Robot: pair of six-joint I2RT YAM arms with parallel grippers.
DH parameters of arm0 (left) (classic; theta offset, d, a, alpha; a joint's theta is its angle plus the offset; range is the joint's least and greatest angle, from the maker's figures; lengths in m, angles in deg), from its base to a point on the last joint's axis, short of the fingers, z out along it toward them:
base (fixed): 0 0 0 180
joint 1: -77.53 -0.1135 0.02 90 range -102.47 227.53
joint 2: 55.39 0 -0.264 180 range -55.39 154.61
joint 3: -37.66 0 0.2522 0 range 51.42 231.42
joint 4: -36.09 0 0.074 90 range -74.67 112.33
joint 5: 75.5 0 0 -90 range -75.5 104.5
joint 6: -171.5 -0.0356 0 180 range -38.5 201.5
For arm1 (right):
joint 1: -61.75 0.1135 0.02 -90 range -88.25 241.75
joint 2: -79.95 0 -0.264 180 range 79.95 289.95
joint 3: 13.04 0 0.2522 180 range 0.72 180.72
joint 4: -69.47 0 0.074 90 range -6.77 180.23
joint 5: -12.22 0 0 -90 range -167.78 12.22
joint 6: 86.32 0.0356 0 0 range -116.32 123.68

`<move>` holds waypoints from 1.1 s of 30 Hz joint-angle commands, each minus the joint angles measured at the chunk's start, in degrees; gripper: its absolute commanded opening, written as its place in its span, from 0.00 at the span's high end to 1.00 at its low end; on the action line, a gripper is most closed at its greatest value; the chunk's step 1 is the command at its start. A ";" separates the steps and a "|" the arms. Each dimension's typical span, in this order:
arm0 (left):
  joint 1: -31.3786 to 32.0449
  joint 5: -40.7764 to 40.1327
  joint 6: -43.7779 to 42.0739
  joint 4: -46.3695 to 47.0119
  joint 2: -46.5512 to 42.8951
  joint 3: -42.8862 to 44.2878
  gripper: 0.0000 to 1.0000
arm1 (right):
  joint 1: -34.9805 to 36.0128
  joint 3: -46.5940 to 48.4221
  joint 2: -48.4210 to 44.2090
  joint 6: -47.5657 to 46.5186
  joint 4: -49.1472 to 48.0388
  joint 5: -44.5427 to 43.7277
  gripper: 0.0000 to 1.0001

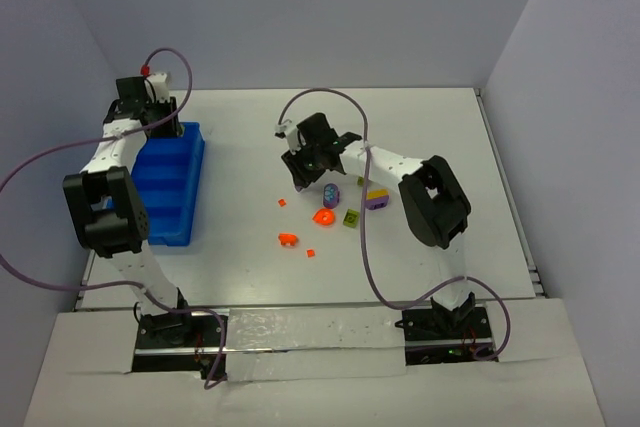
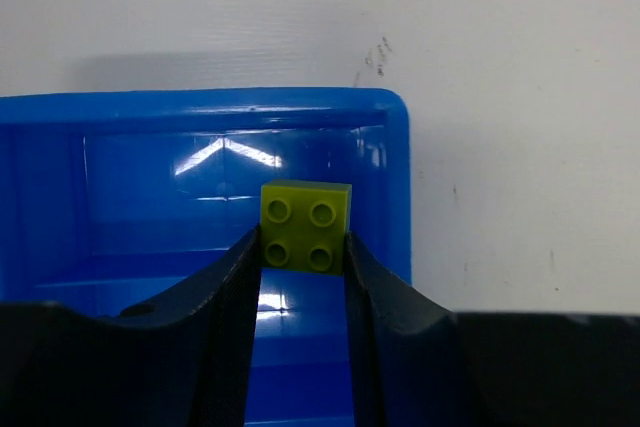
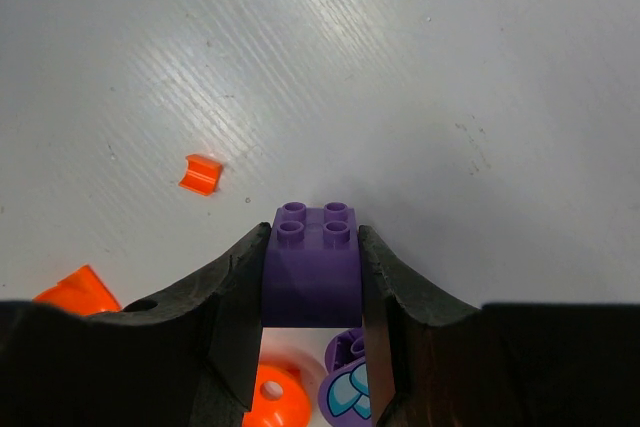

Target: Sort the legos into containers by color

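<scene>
With the left pincer (image 2: 303,247) clamped on a green brick (image 2: 305,225) above the end compartment of the blue tray (image 2: 385,147) (the right pincer (image 3: 312,247) grips a purple brick (image 3: 311,272) over the table (image 3: 420,57)), best lower it inside the walls before releasing.

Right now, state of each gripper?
Left gripper: closed on a green brick.
Right gripper: closed on a purple brick.

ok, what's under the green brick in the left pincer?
The blue tray's end compartment, its glossy floor bare where visible. The left pincer and the green brick itself cover the near floor, so anything there is unseen.
</scene>
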 commanded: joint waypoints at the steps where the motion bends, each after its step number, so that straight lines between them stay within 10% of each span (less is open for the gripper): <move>1: -0.67 -4.13 1.26 -1.23 2.61 3.99 0.92 | 0.40 1.69 1.08 0.72 0.71 -1.11 0.69; 10: -0.60 -5.22 1.06 -2.20 5.07 4.12 0.80 | 0.40 -0.49 -5.18 2.56 0.35 -0.38 0.15; 16: -0.60 -5.10 1.12 -1.91 5.03 3.05 0.57 | -0.94 -1.01 -12.50 5.34 0.24 -1.18 0.02; 22: -0.54 -4.72 1.06 -1.06 3.29 3.86 0.20 | -11.07 -3.04 -16.88 12.06 -0.26 0.04 0.02; 33: 3.87 -5.05 -1.33 1.31 -5.50 5.20 0.16 | -20.70 -6.07 -15.09 9.29 3.43 -3.85 0.15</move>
